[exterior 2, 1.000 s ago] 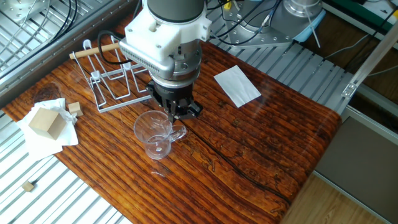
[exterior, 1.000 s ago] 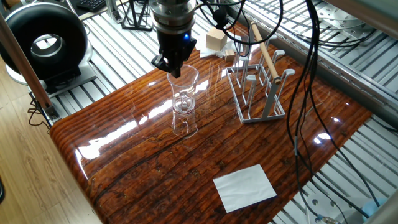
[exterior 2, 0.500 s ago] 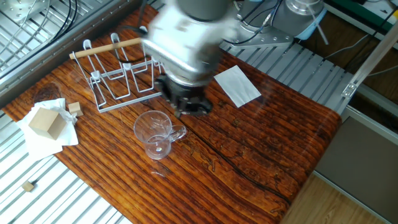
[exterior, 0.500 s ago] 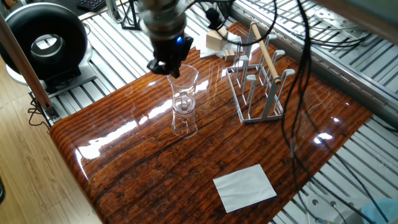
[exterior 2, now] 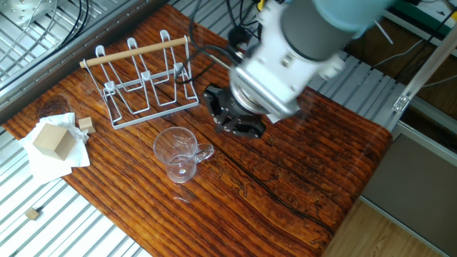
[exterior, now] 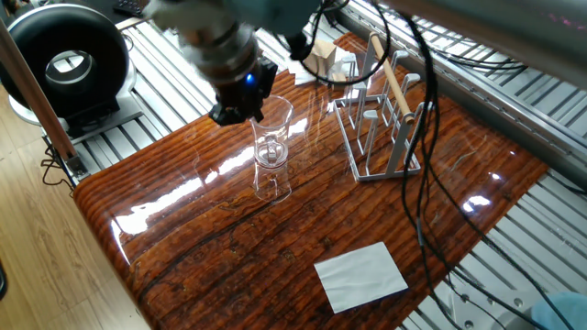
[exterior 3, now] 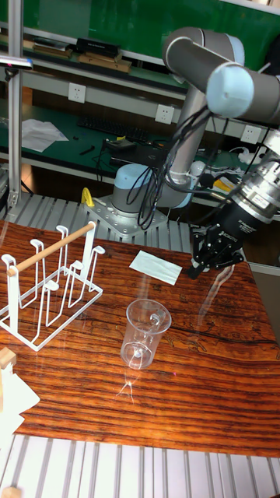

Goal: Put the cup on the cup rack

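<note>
Glossy wood table (exterior 3: 194, 366), clear upright cup (exterior 3: 144, 331), empty

The arm (exterior 3: 204, 74) is built of thick grey tubular links with pale blue-grey caps at the joints, rising from a rounded grey base (exterior 3: 128, 204) bolted behind the table. Black cables (exterior 3: 159, 198) loop along it and down to the base. At its end a light grey-white wrist housing carries a black two-finger gripper (exterior 3: 196, 269), with a small blue light glowing on its body in one fixed view.
</note>
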